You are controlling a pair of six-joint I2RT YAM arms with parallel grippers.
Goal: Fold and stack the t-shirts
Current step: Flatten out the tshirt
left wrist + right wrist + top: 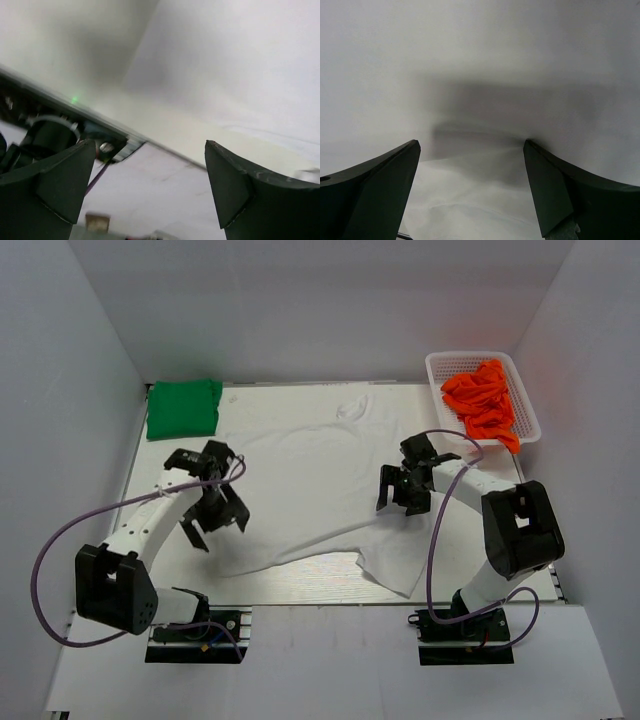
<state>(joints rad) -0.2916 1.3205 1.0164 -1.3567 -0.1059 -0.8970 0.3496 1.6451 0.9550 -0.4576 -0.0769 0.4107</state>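
On the table [300,585] are 2 t-shirts: 1 white t-shirt [320,490] and 1 green t-shirt [183,408] at the far left corner. 1 basket [440,365] at the far right corner holds orange cloths [485,400], count unclear.

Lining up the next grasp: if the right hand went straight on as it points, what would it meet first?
Probably the white t-shirt spread beneath the right hand; how far off is unclear.
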